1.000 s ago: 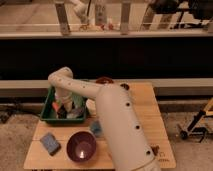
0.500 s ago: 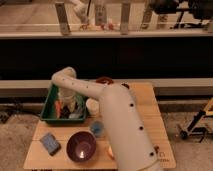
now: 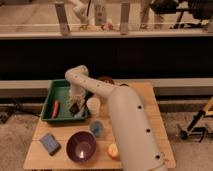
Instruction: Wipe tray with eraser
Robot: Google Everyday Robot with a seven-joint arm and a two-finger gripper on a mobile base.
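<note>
The green tray [image 3: 53, 93] sits at the back left of the wooden table. My arm reaches over it from the right, bends at the elbow [image 3: 76, 75] and comes down into the tray. My gripper [image 3: 74, 106] is low over the tray's right half, near the floor. A small dark block shows at its tip; I cannot tell whether this is the eraser or whether it is held. An orange item [image 3: 55, 108] lies in the tray's left part.
A white cup [image 3: 93, 105] stands just right of the tray. A dark purple bowl [image 3: 81, 145], a blue rectangular pad [image 3: 50, 143], a small blue-grey object [image 3: 96, 128] and an orange fruit [image 3: 113, 149] sit on the table's front. A brown bowl [image 3: 106, 80] is behind the arm.
My gripper has shifted to the right inside the tray, from its middle toward its right side. The things outside the tray have not moved.
</note>
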